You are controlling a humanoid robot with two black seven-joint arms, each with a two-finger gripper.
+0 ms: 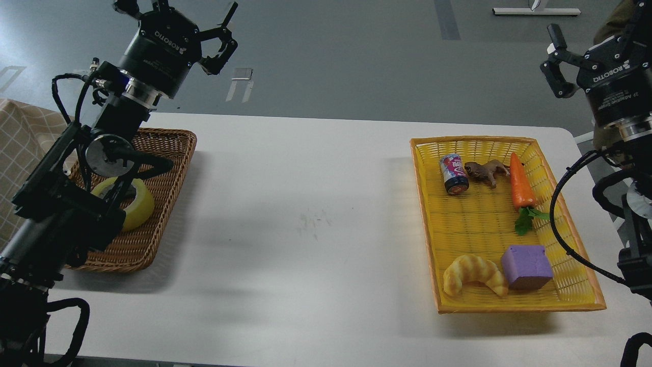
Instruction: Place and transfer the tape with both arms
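Observation:
The yellow tape roll (139, 208) lies in the brown wicker basket (173, 168) at the table's left, partly hidden behind my left arm. My left gripper (177, 14) is raised high above the basket's far end, open and empty. My right gripper (593, 28) is raised at the far right, above and beyond the yellow basket (423, 204). It is open and empty, with one finger (556, 61) showing clearly and the other near the view's edge.
The yellow basket holds a small can (454, 174), a brown toy animal (485, 171), a carrot (521, 182), a croissant (473, 273) and a purple block (526, 266). The white table (305, 219) lies between the baskets. A checked cloth (20, 137) is at the left edge.

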